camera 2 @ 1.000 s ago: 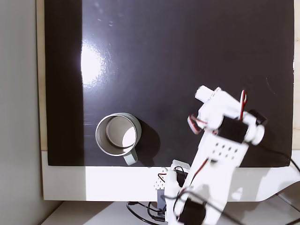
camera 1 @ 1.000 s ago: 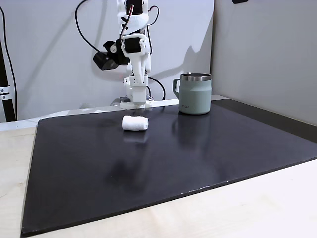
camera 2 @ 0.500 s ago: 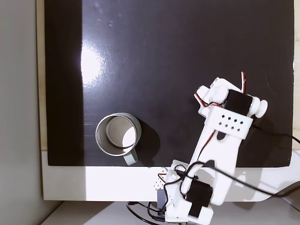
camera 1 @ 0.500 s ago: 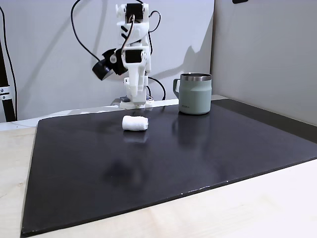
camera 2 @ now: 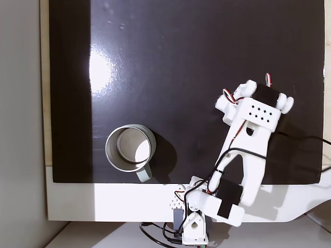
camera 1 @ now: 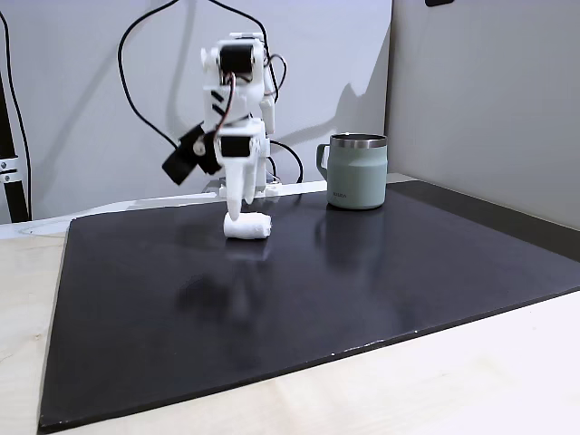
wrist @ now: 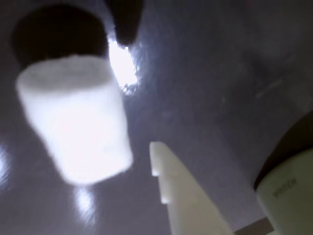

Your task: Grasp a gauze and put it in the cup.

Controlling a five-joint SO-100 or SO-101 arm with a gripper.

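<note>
A pale wooden worktop (camera 1: 27, 299) carries a glossy black mat (camera 1: 299, 281) that covers most of it; in a fixed view, bare wood shows at the left and along the near edge. On the mat lies a small white gauze roll (camera 1: 247, 227) on its side, towards the far left. A grey-green cup (camera 1: 356, 171) with a steel rim stands upright at the far edge, well apart to the right of the roll. Seen from above, the cup (camera 2: 130, 148) is beside the mat's edge, its handle pointing towards a white strip (camera 2: 103, 199).
</note>
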